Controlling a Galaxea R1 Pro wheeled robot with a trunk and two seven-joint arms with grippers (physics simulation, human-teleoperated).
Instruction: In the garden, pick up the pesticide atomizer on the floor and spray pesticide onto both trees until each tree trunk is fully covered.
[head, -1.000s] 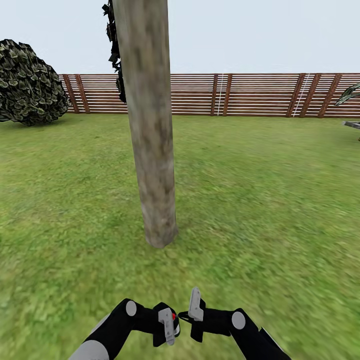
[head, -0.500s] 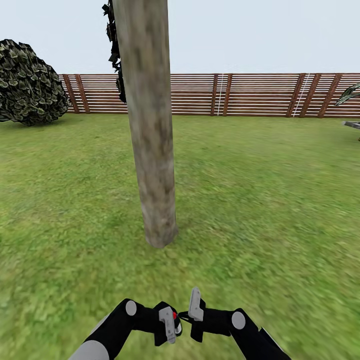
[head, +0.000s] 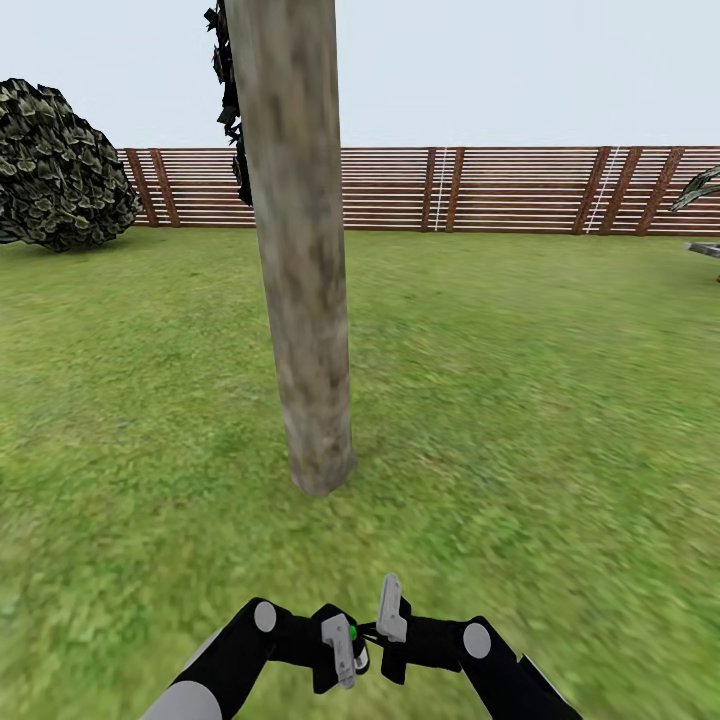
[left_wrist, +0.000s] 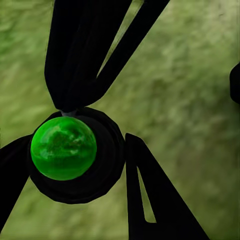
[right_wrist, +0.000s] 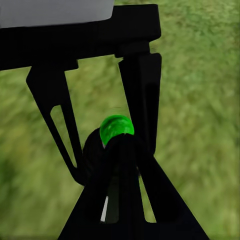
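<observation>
Both arms reach in low at the bottom of the head view, forearms angled inward so the wrists nearly meet at the centre. The left arm has a grey upper segment and a black forearm with a round grey joint cap. The left gripper (head: 345, 640) sits just beside the right gripper (head: 385, 615), and their housings look to be touching or almost so. In the left wrist view the left gripper (left_wrist: 95, 150) has its black fingers (left_wrist: 145, 190) spread around a dark round body with a green knob. The right gripper (right_wrist: 127, 200) appears closed, its fingers (right_wrist: 145, 200) meeting at a point.
</observation>
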